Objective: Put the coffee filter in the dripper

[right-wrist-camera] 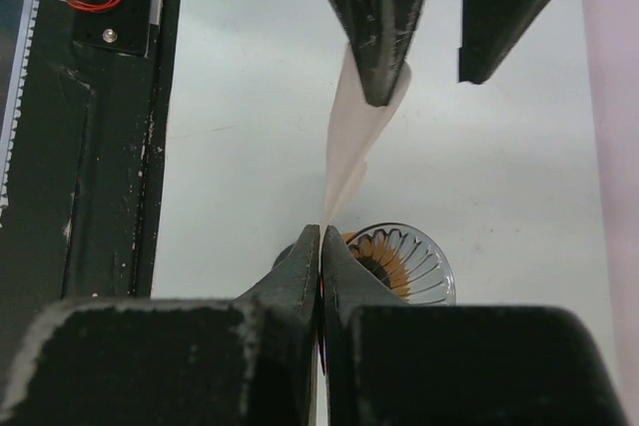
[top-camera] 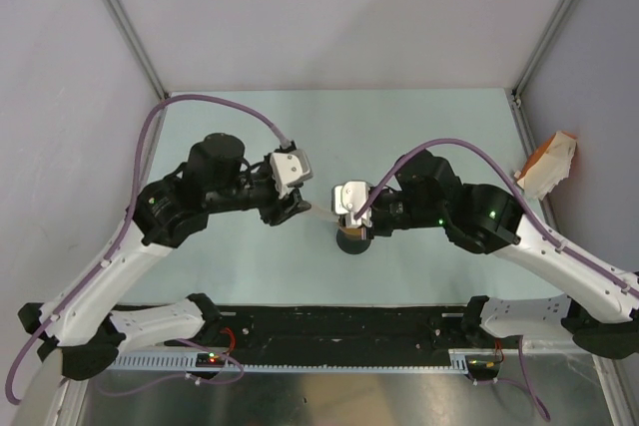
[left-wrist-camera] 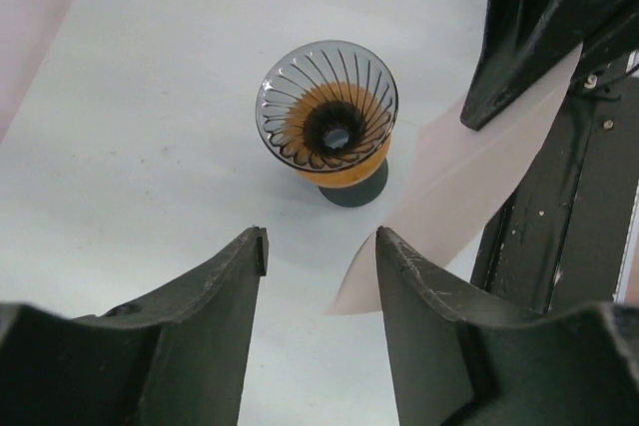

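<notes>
Right gripper point(right-wrist-camera: 320, 231) is clamped on one edge of the coffee filter point(right-wrist-camera: 349, 147), pads fully together on the paper. Left gripper point(left-wrist-camera: 321, 236) has its fingers spread. In the right wrist view the far end of the sheet runs up to one left finger, and I can't tell whether it touches; nothing is pinched there.

The filter hangs in the air between the two grippers, folded flat, not yet opened to a cone. In the left wrist view it runs from about 5 o'clock to 2 o'clock of the dripper point(left-wrist-camera: 327, 112), beside it and not in it.

The dripper stands upright on the table point(left-wrist-camera: 150, 97), mouth up and nothing inside, seated on an orange ring point(left-wrist-camera: 351, 173) over a dark base point(left-wrist-camera: 354, 192). In the top view it's at about 6 o'clock of the right gripper, close under it.

Handling, my read:
- The paper is light and floppy and creases easily. It will sag or twist if held at one corner.
- Grip near the rim or seam edge, not the tip.
- It needs spreading before it will seat, so the left gripper should take the opposite rim.
- The stack looks top-heavy, so lower the filter in gently with no side push.
</notes>
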Motion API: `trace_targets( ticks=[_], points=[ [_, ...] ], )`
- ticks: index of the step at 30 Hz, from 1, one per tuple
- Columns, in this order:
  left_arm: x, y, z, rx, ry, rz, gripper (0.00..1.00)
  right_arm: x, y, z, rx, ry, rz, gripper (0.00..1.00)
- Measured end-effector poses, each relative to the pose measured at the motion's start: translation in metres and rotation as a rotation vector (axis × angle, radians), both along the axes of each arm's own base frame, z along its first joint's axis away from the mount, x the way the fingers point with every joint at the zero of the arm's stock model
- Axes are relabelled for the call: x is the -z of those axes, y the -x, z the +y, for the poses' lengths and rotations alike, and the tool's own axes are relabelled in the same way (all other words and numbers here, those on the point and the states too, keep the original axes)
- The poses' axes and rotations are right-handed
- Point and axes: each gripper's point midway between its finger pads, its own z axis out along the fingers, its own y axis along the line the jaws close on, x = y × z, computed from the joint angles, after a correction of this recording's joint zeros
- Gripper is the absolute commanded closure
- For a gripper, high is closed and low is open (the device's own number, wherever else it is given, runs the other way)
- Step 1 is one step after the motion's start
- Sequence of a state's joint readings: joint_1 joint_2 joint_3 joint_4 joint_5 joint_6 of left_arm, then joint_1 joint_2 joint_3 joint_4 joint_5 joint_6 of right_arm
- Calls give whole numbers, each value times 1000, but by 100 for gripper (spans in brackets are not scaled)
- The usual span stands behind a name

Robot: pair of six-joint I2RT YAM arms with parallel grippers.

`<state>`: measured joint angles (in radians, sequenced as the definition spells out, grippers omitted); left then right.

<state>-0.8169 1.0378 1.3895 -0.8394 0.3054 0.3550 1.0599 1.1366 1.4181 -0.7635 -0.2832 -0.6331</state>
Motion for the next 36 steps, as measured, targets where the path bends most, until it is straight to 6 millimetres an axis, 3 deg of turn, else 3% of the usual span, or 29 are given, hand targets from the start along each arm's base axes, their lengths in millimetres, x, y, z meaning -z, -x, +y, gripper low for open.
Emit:
trace_targets(
  ticks=[4, 11, 13, 15, 16, 20, 23, 29, 33, 36],
  points=[
    [-6, 1, -2, 7, 55, 8, 44, -1, -1, 0, 0, -12, 13, 100],
    [2, 15, -10, 92, 75, 29, 47, -8, -5, 3, 17, -52, 36, 100],
    [4, 18, -13, 116, 74, 26, 56, -9, -4, 4, 15, -58, 44, 100],
    [4, 21, -16, 142, 73, 19, 85, -9, -3, 4, 13, -60, 49, 100],
    [3, 23, -17, 155, 73, 12, 92, -9, -3, 4, 11, -60, 50, 100],
    [3, 25, -21, 190, 71, -10, 99, -7, -4, 2, 16, -57, 60, 69],
    [6, 25, -21, 201, 62, -31, 100, -1, -8, -5, 38, -31, 80, 63],
    [13, 21, -20, 210, 28, -73, 100, 5, -14, -27, 88, 35, 104, 72],
    [15, 21, -22, 222, 7, -103, 100, 3, -13, -29, 82, 47, 96, 92],
    [18, 17, -24, 220, -13, -117, 100, 6, -15, -28, 83, 62, 101, 91]
  ],
)
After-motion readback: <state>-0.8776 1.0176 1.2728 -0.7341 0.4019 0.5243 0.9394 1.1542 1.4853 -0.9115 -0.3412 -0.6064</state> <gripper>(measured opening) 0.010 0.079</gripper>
